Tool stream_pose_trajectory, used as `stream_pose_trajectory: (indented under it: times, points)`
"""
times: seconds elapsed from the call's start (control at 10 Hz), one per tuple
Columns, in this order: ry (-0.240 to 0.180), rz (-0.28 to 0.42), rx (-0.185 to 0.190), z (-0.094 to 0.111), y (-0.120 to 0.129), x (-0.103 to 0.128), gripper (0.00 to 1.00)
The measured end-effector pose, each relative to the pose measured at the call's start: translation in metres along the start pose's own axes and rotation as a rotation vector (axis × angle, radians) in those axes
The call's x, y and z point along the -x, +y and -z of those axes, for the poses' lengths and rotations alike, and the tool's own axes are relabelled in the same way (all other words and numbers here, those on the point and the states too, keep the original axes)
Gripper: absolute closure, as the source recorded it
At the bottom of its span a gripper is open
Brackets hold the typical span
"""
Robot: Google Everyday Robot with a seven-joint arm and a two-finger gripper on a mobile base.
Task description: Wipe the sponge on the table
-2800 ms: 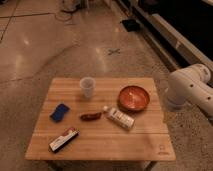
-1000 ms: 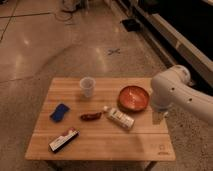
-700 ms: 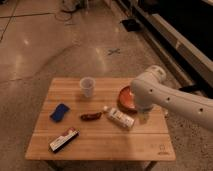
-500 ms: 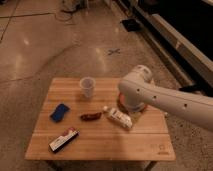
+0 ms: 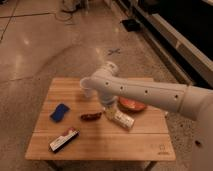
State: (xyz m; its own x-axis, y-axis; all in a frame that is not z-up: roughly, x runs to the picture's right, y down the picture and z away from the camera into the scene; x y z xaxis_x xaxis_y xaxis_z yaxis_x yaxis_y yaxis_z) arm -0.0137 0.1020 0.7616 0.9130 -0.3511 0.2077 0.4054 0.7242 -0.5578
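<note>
The sponge (image 5: 60,112) is a small bright blue block lying flat on the left part of the table (image 5: 102,145), a low table with a light wooden slatted top. My white arm reaches in from the right across the table's middle. The gripper (image 5: 108,110) hangs down from it near the table's centre, just above the white bottle (image 5: 122,119). It is well to the right of the sponge and does not touch it.
An orange bowl (image 5: 132,105) sits behind the arm, partly hidden. A clear cup (image 5: 87,91) stands at the back, by the arm's elbow. A dark red snack (image 5: 91,116) lies mid-table. A black, red and white flat box (image 5: 64,139) lies front left. Polished floor surrounds the table.
The arm has swung from beyond the table's right edge leftward over the bowl to the table's centre. The sponge and the other objects have not moved.
</note>
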Motion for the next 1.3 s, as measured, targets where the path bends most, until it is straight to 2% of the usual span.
stream_pose_trajectory:
  times: [0.5,0.9,1.3]
  points:
    - [-0.085,0.153,0.028,-0.027,-0.034,0.069,0.35]
    - [-0.153,0.258,0.015,-0.036,-0.047,0.117,0.35]
    - [-0.203,0.344,-0.011,-0.038,-0.054,0.154,0.35]
